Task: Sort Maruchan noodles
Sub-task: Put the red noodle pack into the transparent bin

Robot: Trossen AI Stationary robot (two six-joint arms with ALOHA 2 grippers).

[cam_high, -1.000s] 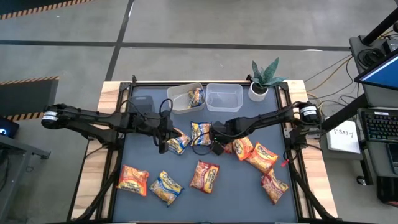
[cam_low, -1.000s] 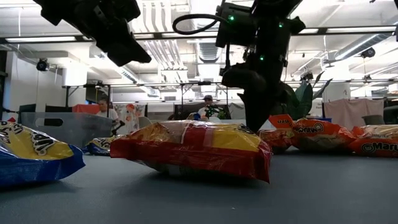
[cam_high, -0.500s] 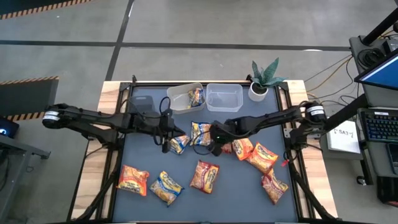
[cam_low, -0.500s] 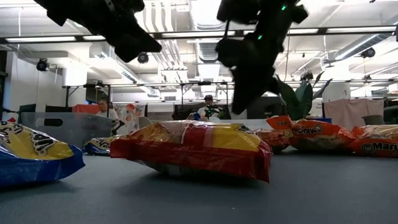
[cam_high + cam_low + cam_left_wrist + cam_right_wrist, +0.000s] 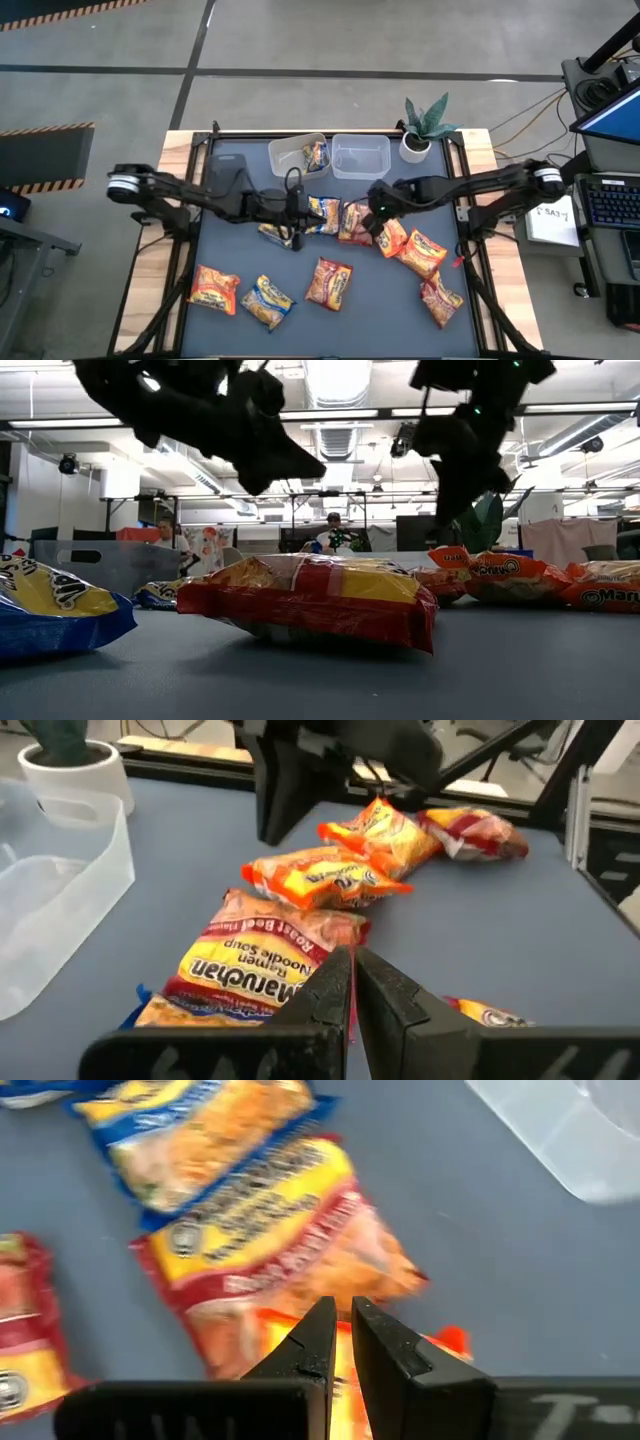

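Note:
Several Maruchan noodle packets lie flat on the dark mat (image 5: pixel 230 260). A yellow-blue packet (image 5: pixel 325 212) and a red-yellow one (image 5: pixel 352 222) are at the middle, with orange ones (image 5: pixel 422 252) to the right. More packets (image 5: pixel 330 283) lie near the front. One packet (image 5: pixel 316 155) sits inside the left clear tub (image 5: pixel 290 160). My left gripper (image 5: pixel 305 212) is shut, in the air just left of the yellow-blue packet and pointing at the red-yellow packet (image 5: pixel 265 970). My right gripper (image 5: pixel 372 208) is shut above the red-yellow packet (image 5: pixel 270 1230), clear of the table (image 5: pixel 447 515).
An empty clear tub (image 5: pixel 360 156) stands beside the left one at the far edge. A potted plant (image 5: pixel 428 128) is at the far right corner. Another yellow-blue packet (image 5: pixel 270 232) lies partly under my left arm. Bare mat shows between the middle and front packets.
My left gripper has gone toward the table's right edge and down, staying shut, and now reaches the middle packets. My right gripper has risen and drawn back toward the right edge, also shut. That uncovers the red-yellow packet.

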